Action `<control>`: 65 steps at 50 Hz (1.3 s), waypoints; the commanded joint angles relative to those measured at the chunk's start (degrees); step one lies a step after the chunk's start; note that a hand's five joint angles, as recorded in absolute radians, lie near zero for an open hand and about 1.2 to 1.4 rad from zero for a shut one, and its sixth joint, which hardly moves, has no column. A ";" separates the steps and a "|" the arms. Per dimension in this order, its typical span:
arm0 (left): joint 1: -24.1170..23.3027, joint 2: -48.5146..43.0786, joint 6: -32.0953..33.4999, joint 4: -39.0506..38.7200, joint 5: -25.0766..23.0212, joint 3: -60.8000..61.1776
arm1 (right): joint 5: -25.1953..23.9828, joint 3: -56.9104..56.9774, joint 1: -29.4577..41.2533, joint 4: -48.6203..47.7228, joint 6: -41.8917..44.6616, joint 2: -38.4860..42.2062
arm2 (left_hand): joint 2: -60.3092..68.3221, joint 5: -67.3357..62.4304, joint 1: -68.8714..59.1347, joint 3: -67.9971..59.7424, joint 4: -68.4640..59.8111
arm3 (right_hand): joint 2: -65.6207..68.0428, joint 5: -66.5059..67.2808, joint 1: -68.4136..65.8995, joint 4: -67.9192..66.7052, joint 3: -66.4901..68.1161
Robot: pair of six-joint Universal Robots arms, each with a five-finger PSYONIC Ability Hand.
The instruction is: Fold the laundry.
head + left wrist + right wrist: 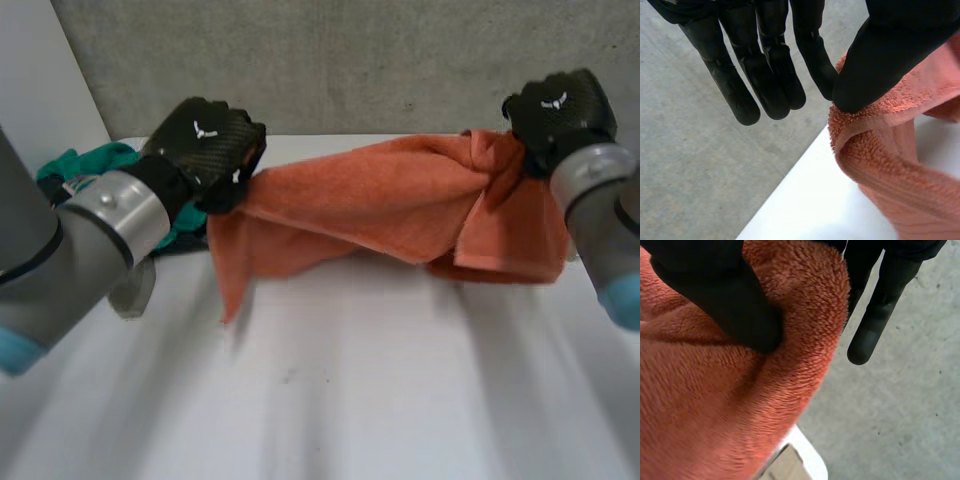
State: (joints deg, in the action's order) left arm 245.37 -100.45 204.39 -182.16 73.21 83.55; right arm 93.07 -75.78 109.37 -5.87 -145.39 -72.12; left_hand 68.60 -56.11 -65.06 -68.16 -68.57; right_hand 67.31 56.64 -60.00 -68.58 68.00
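Left robot hand [205,150] and right robot hand [560,110] each pinch an end of the orange towel [370,205], held up over the surface [350,380]. Looks like the spreading step; next it needs laying flat.

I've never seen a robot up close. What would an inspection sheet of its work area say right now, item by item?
Surface: white table.
Job's things: orange towel, held up between both hands, sagging, bunched at its right end.
Clutter: green cloth heaped behind the left arm, perhaps more laundry.
Hands: left hand pinches the towel's left end between thumb and finger; right hand grips the right end, thumb pressed into it.
Cables: nothing seen.
Surroundings: grey concrete wall behind the table.
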 commanded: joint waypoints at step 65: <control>-16.50 -14.76 -28.26 -1.97 10.28 7.86 | -8.34 -24.33 0.14 -0.81 -10.17 5.50 | -51.49 48.99 47.95 51.05 51.46 | -41.75 -41.08 34.44 43.02 -42.44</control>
State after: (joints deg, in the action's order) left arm 232.10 -111.07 176.35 -182.51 80.96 94.51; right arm 84.75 -99.20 109.48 -6.63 -155.51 -66.32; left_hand 16.61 -5.74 -17.14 -16.72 -16.30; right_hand 21.01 12.69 -21.74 -21.80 21.85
